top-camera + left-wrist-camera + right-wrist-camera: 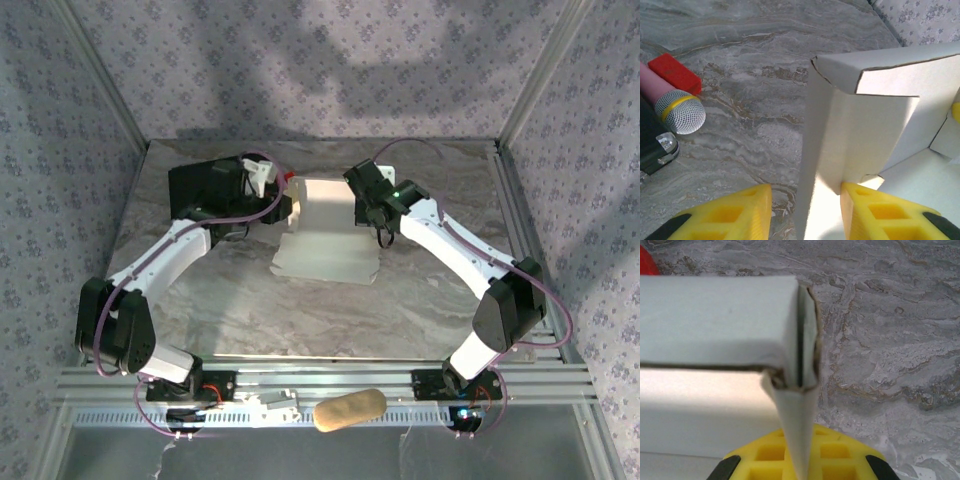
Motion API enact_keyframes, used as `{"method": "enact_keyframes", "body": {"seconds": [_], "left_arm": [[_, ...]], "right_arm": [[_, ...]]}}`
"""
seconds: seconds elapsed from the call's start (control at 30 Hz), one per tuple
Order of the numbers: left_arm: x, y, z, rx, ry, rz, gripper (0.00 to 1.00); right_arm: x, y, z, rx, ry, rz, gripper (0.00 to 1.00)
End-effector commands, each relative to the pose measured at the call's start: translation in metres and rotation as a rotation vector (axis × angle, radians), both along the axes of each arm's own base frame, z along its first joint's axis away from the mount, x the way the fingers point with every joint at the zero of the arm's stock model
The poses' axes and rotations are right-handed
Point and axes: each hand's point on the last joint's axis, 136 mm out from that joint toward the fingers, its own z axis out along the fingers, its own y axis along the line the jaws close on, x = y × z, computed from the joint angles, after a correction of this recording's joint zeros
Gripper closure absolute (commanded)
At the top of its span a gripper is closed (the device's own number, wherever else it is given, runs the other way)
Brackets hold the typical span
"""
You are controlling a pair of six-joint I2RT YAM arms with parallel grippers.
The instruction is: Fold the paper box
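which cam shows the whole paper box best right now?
Top external: the whole paper box is in frame, rear walls raised, front panel flat on the table. Left wrist shows one upright wall between the yellow left fingers. Right wrist shows a folded corner edge-on, close up.

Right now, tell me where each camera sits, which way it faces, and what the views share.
Top external: above, behind the arms, looking down at the table and paper box; both arms show.
Left wrist: on the left arm, looks along the left gripper, yellow fingers straddling a box wall.
Right wrist: on the right arm, looks past the right gripper, shut on a flap.
Shared: all see the paper box.
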Motion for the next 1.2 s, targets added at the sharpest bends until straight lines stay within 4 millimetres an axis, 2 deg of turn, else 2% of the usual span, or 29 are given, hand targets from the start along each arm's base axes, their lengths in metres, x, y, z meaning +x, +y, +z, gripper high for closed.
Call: {"method": "enact_keyframes", "body": {"seconds": [0.0,0.27,0.33,0.53,0.7,0.83,0.93,1.07,1.17], "left_arm": [[0.005,-0.013,0.013,0.012,-0.044,-0.052,0.62],[0.013,-0.03,0.003,0.093,-0.059,-0.05,0.64],[0.014,-0.033,0.001,0.132,-0.071,-0.037,0.68],[0.021,-0.034,-0.008,0.201,-0.083,0.011,0.82],[0.025,-0.033,-0.014,0.305,-0.123,0.09,0.79],[0.031,-0.028,-0.017,0.324,-0.131,0.145,0.83],[0.031,-0.027,-0.017,0.334,-0.139,0.161,1.0],[0.03,-0.02,-0.014,0.361,-0.171,0.234,1.0],[0.026,-0.027,-0.017,0.328,-0.168,0.199,1.0]], "right_arm": [[-0.003,0.004,0.008,0.015,-0.017,0.025,1.0],[-0.005,0.009,0.009,0.018,-0.019,0.043,1.0],[-0.005,0.009,0.009,0.016,-0.017,0.044,1.0],[-0.006,0.009,0.012,0.021,-0.024,0.048,1.0],[-0.006,0.012,0.013,0.025,-0.024,0.053,1.0],[-0.007,0.012,0.012,0.023,-0.021,0.056,1.0],[-0.008,0.011,0.013,0.02,-0.021,0.053,1.0],[-0.008,0.011,0.013,0.022,-0.017,0.056,1.0],[-0.008,0.016,0.012,0.048,-0.013,0.073,1.0]]}}
